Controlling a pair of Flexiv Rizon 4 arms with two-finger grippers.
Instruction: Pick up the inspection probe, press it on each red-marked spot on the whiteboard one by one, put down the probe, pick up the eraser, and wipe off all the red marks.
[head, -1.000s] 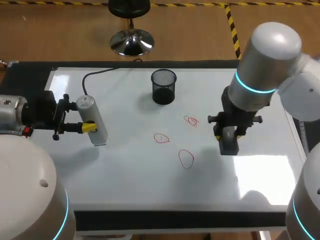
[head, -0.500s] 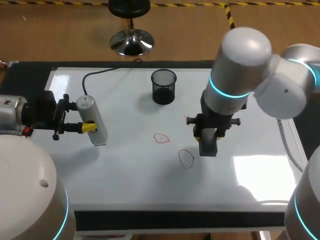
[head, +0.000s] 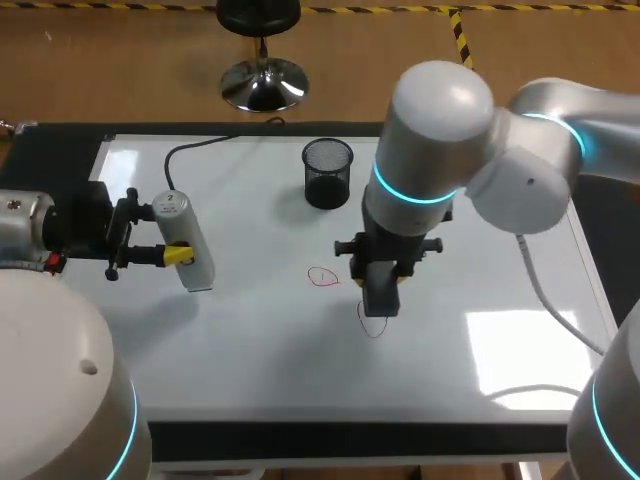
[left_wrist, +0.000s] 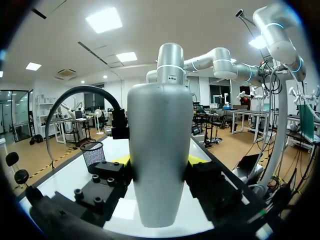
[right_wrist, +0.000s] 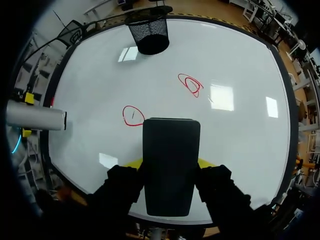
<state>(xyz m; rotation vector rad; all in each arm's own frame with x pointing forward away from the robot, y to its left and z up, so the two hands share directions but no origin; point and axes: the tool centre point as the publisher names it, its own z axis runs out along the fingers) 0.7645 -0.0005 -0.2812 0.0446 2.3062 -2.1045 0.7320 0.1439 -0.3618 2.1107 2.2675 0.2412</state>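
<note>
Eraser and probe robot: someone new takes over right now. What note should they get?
Left gripper: shut on the probe, over the left side of the whiteboard.
Right gripper: shut on the eraser, at the nearest red mark, which peeks out beside it.
Done: eraser picked up. Whether the spots were pressed cannot be told.
Left: put the probe down and wipe all three marks, including the middle mark and the far mark. None looks wiped.
</note>
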